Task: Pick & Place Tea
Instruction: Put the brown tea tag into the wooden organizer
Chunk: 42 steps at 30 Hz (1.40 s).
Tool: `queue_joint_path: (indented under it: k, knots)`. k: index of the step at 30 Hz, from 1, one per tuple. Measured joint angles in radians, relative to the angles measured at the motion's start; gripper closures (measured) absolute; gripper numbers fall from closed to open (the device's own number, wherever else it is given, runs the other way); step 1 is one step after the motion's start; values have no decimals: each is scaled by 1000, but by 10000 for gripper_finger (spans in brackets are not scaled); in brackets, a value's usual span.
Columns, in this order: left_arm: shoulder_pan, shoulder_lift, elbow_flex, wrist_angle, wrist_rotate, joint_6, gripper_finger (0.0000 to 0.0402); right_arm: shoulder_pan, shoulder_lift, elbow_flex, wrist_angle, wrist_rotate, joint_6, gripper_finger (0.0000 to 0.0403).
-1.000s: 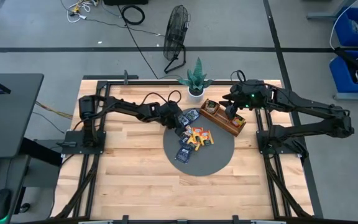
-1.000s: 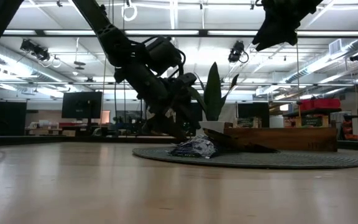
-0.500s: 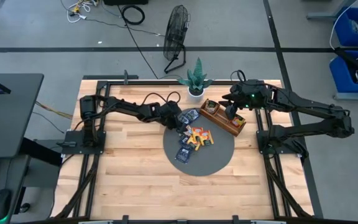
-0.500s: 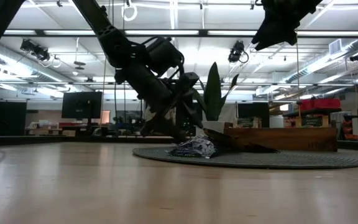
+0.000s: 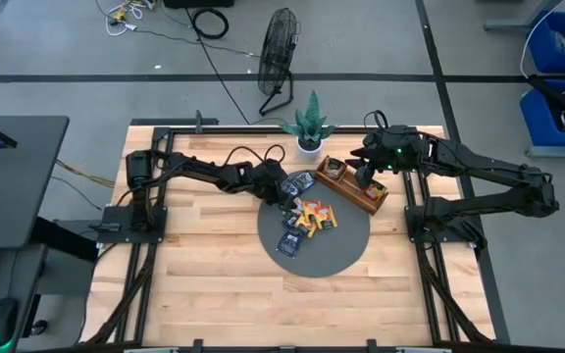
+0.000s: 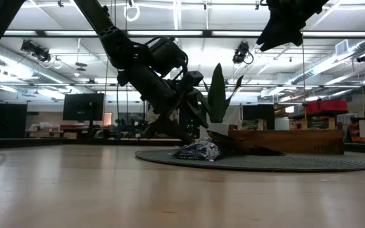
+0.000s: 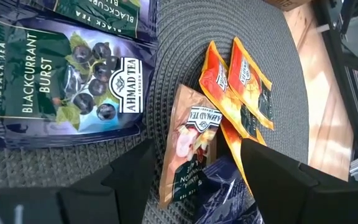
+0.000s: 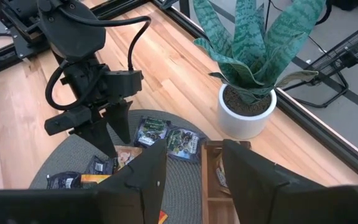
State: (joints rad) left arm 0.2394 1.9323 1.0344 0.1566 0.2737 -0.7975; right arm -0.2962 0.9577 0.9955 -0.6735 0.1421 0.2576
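we see the tea sachets (image 5: 302, 218) piled mid-mat on the round grey mat (image 5: 346, 257), whose near-right part lies bare. our left gripper (image 5: 284, 199) hovers over the pile's far-left edge, jaws wide, empty. our right gripper (image 5: 363, 177) hangs above the wooden tray (image 5: 352, 185), jaws parted, empty.

"AHMAD TEA", "BLACKCURRANT BURST" on dark sachet (image 7: 67, 84)

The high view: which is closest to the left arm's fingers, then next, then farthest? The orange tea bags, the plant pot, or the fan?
1. Orange tea bags: on the round grey mat, right beside the left gripper.
2. Plant pot: at the table's far edge.
3. Fan: off the table, on the floor beyond the plant.
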Motion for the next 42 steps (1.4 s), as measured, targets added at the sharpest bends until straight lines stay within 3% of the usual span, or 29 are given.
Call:
queue_joint_path:
  k: [23,30,40,42]
  knots:
    - [-9,37,1,60,25,-49,169,0,0,0,8,0,0,238]
    - [-14,46,1,80,10,-55,234,0,1,0,8,0,0,238]
    - [-11,46,1,81,-11,-6,384,0,1,0,8,1,0,238]
    - [-12,46,1,81,-11,-3,394,0,1,0,8,1,0,238]
